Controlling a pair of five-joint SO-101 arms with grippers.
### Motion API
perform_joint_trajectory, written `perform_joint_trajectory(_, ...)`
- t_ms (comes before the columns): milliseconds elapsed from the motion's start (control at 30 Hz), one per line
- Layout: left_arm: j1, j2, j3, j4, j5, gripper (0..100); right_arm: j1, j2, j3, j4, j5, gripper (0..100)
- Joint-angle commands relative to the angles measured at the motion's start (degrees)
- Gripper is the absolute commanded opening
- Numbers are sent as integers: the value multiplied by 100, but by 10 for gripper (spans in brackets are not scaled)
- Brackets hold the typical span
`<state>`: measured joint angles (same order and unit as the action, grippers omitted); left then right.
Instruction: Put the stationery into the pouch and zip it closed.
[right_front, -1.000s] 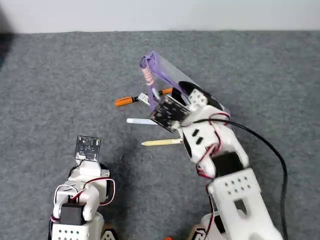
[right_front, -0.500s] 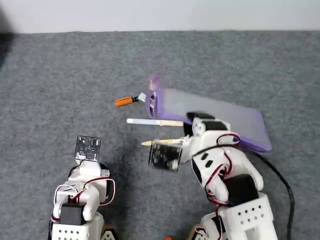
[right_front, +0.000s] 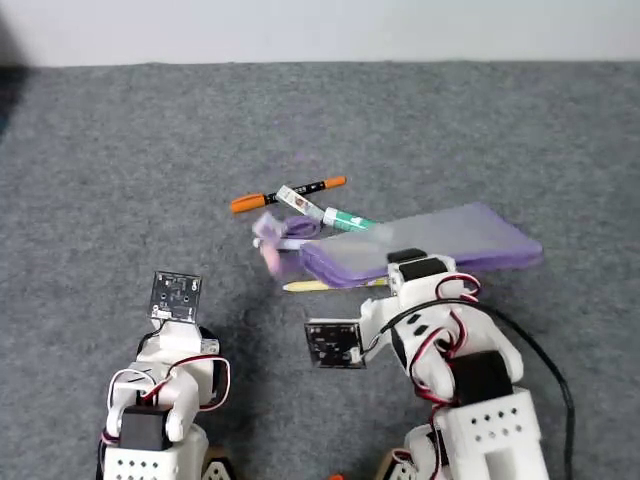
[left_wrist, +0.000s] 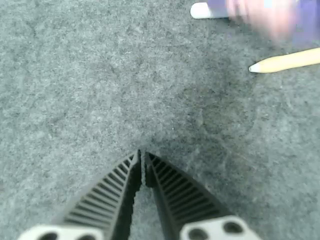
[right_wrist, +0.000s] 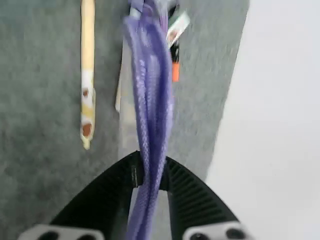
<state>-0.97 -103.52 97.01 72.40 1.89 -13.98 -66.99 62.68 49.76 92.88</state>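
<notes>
**Even, soft light; motion smear on the pouch (right_front: 440, 235)**

Diffuse light from above falls evenly on the grey mat (right_front: 120, 150). Soft shadows lie under the pouch and beneath the left gripper (left_wrist: 143, 156) tips. The pouch's tasselled end smears in the high and left wrist views; the right wrist view is blurred throughout.
</notes>
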Motion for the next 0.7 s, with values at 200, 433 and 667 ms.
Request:
perform_joint_trajectory(200,-35,-79,-57,-9,53,14,699,-66,2356,-3670,932,9)
perform_joint_trajectory(433,-35,-79,-57,-9,53,14,954,-66,1978,-3204,0,9)
perform_joint_trajectory(667,-35,-79,-57,-9,53,14,945,101,677,-1402,-914,9)
